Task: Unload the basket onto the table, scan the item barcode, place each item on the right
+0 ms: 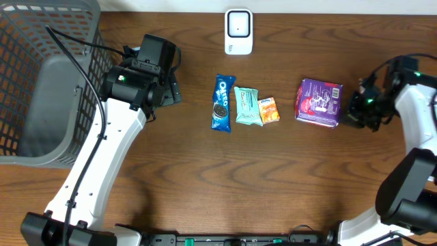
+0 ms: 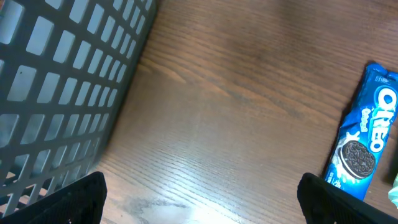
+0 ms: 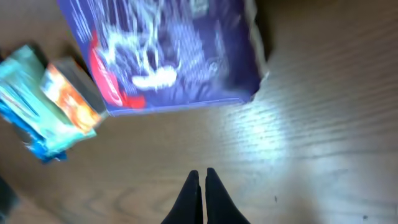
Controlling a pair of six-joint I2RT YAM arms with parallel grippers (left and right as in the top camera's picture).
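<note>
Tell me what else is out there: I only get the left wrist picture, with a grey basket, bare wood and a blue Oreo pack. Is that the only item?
Observer: No. Right of the Oreo pack lie a teal pack, a small orange pack and, further right, a purple pack.
Operator: Where's the thing that reads barcodes?
Observer: A white device, likely the scanner, stands at the far edge of the table, beyond the row of items.
Operator: And the other arm?
Observer: The right gripper is shut, holding nothing, just beside the purple pack.
</note>
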